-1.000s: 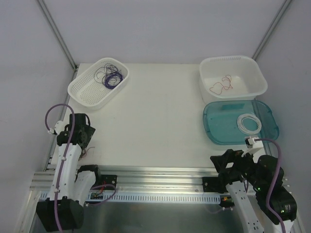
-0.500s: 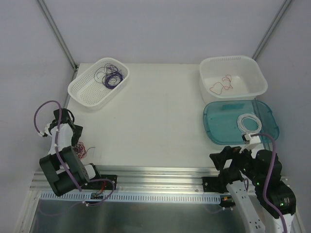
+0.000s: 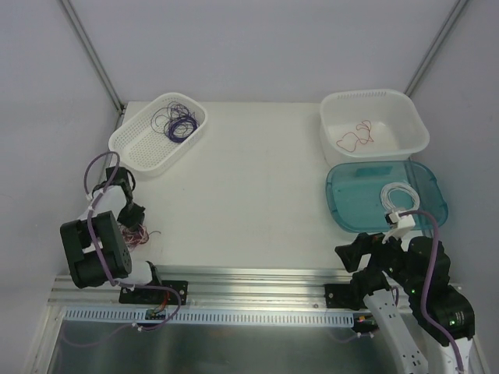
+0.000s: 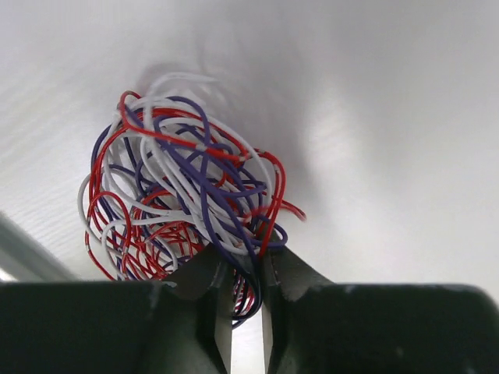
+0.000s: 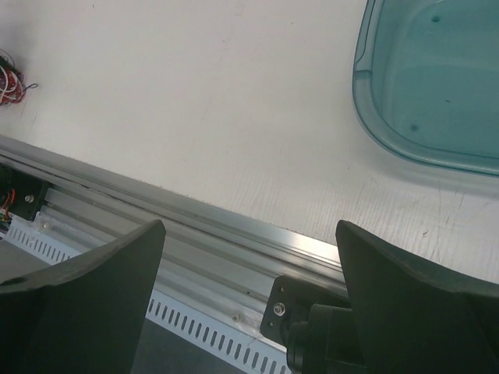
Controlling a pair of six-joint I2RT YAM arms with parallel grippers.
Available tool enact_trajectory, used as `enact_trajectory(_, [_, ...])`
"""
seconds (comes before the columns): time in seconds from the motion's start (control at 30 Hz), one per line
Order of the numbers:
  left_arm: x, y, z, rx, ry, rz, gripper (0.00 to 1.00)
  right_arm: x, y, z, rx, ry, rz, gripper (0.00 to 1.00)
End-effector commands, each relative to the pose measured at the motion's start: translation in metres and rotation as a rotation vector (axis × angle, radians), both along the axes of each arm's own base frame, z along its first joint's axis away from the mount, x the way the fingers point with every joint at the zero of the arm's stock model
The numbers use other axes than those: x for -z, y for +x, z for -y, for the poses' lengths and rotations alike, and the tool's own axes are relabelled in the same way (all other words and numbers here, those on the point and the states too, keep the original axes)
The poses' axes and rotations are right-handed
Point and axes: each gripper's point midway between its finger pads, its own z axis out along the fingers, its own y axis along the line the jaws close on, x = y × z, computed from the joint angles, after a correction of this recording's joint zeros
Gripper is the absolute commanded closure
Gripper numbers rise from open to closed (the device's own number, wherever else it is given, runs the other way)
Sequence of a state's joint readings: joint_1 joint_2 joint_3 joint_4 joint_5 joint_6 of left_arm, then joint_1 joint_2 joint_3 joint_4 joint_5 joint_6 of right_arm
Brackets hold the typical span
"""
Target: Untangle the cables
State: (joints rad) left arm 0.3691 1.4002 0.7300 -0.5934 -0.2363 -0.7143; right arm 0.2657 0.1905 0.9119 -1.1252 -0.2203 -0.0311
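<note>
Bench [image 3: 249,195], far-left corner: mesh basket [image 3: 129,144], wire bundle [image 3: 178,125] inside. Far-right corner: tub [image 3: 374,97], loose wire [image 3: 355,137] inside. Lid [image 3: 355,204] directly before tub at right edge, coiled wire [image 3: 399,196] on it. Near-left corner: cable tangle [image 3: 139,232].

- From the left wrist camera, my left gripper [image 4: 243,269] blocked the lower part of the cables [image 4: 183,195], so I could not follow the strands pinched there.
- From overhead, my own wrist covered most of that tangle, and only a few red strands showed.
- In the right wrist camera, the left edge cut the cables to a sliver.
- The top and right edges cropped the teal tray [image 5: 421,86].
</note>
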Motion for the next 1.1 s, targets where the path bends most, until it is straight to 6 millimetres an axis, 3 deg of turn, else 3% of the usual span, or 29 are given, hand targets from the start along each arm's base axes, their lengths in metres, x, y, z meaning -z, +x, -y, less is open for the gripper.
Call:
enact_trajectory(0.0, [-0.013, 0.044, 0.057, 0.247, -0.108, 0.118, 0.92, -0.005, 0.007, -0.001, -0.009, -0.009, 0.016, 0.03])
enact_trajectory(0.07, [-0.029, 0.063, 0.075, 0.345, -0.108, 0.174, 0.96, -0.007, 0.011, -0.003, -0.014, -0.011, 0.019, 0.03])
enact_trajectory(0.1, [-0.035, 0.069, 0.098, 0.446, -0.118, 0.186, 0.96, -0.007, 0.012, -0.004, -0.017, -0.011, 0.011, 0.03])
enact_trajectory(0.17, [-0.051, 0.084, 0.122, 0.556, -0.124, 0.23, 0.97, -0.005, 0.018, -0.008, -0.043, -0.028, -0.039, 0.03])
enact_trajectory(0.3, [-0.064, 0.099, 0.18, 0.834, -0.129, 0.246, 0.99, 0.003, 0.034, -0.016, -0.085, -0.075, -0.18, 0.03])
enact_trajectory(0.33, [-0.066, 0.096, 0.207, 0.929, -0.151, 0.249, 0.98, 0.001, 0.038, -0.019, -0.094, -0.073, -0.197, 0.03])
enact_trajectory(0.37, [-0.077, 0.104, 0.221, 0.985, -0.149, 0.276, 0.99, 0.003, 0.044, -0.026, -0.117, -0.062, -0.241, 0.03])
enact_trajectory(0.43, [-0.074, 0.104, 0.248, 1.119, -0.144, 0.253, 0.99, -0.005, 0.058, -0.038, -0.139, -0.018, -0.215, 0.03])
enact_trajectory(0.47, [-0.081, 0.104, 0.274, 1.207, -0.144, 0.271, 0.98, -0.011, 0.068, -0.048, -0.163, 0.016, -0.188, 0.03])
enact_trajectory(0.53, [-0.073, 0.098, 0.299, 1.34, -0.16, 0.241, 0.96, -0.011, 0.079, -0.055, -0.152, 0.054, -0.198, 0.03])
enact_trajectory(0.57, [-0.077, 0.091, 0.322, 1.43, -0.16, 0.251, 0.95, -0.015, 0.088, -0.058, -0.145, 0.058, -0.175, 0.03])
enact_trajectory(0.6, [-0.066, 0.087, 0.329, 1.514, -0.144, 0.214, 0.95, -0.01, 0.095, -0.061, -0.131, 0.067, -0.211, 0.03])
enact_trajectory(0.67, [-0.065, 0.074, 0.354, 1.641, -0.123, 0.203, 0.91, -0.009, 0.107, -0.067, -0.101, 0.058, -0.219, 0.03])
enact_trajectory(0.73, [-0.061, 0.066, 0.364, 1.712, -0.106, 0.186, 0.82, -0.001, 0.112, -0.081, -0.106, 0.04, -0.259, 0.03])
enact_trajectory(0.87, [-0.077, 0.053, 0.368, 1.708, -0.12, 0.234, 0.34, 0.012, 0.129, -0.102, -0.085, -0.032, -0.297, 0.03])
enact_trajectory(0.9, [-0.089, 0.052, 0.367, 1.7, -0.119, 0.273, 0.29, 0.022, 0.133, -0.109, -0.086, -0.064, -0.332, 0.03])
enact_trajectory(0.97, [-0.092, 0.051, 0.358, 1.667, -0.091, 0.281, 0.22, 0.025, 0.139, -0.121, -0.082, -0.084, -0.331, 0.03])
enact_trajectory(1.0, [-0.103, 0.05, 0.354, 1.648, -0.082, 0.317, 0.15, 0.027, 0.141, -0.126, -0.079, -0.086, -0.332, 0.03])
enact_trajectory(1.07, [-0.11, 0.046, 0.343, 1.58, -0.077, 0.343, 0.14, 0.03, 0.149, -0.141, -0.074, -0.062, -0.334, 0.03])
